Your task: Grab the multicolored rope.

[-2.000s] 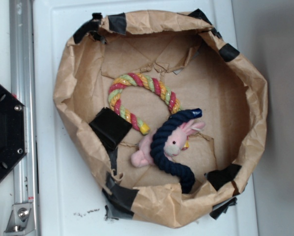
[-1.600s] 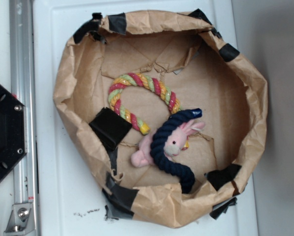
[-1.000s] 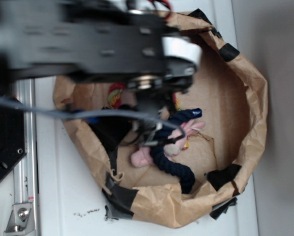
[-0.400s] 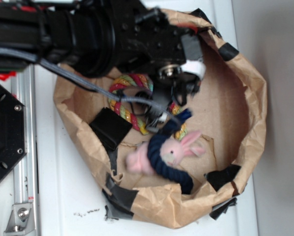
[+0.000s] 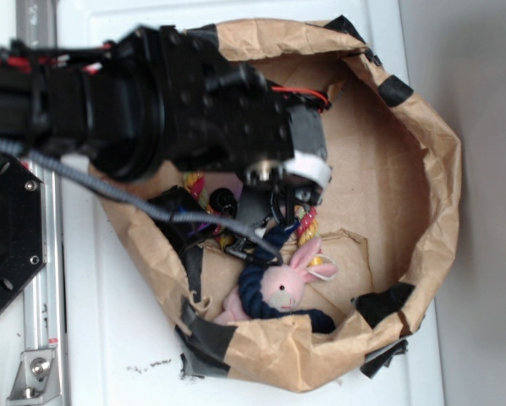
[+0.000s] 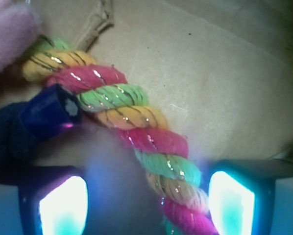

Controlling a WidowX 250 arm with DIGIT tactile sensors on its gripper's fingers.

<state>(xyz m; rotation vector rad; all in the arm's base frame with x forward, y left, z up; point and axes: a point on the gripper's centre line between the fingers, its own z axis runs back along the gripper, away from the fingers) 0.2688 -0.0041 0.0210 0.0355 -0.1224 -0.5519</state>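
The multicolored rope [image 6: 136, 122], twisted from pink-red, yellow and light green strands, runs diagonally across the wrist view and down between my fingers. My gripper [image 6: 146, 205] is open around it, and the rope lies nearer the right finger [image 6: 232, 203] than the left finger [image 6: 63, 205]. From outside, the arm hides most of the rope. Only a short stretch of the rope [image 5: 307, 222] shows beside the gripper [image 5: 277, 222], low inside the brown paper bag [image 5: 422, 169].
A dark navy rope [image 5: 255, 292] with a blue-taped end [image 6: 48, 115] lies right beside the multicolored one. It lies across a pink plush bunny [image 5: 284, 285] near the bag's front wall. Black tape patches [image 5: 388, 303] mark the crumpled bag rim.
The arm has come in over the bag and dropped onto the multicolored rope. The bunny and navy rope have been pushed toward the bag's front wall.
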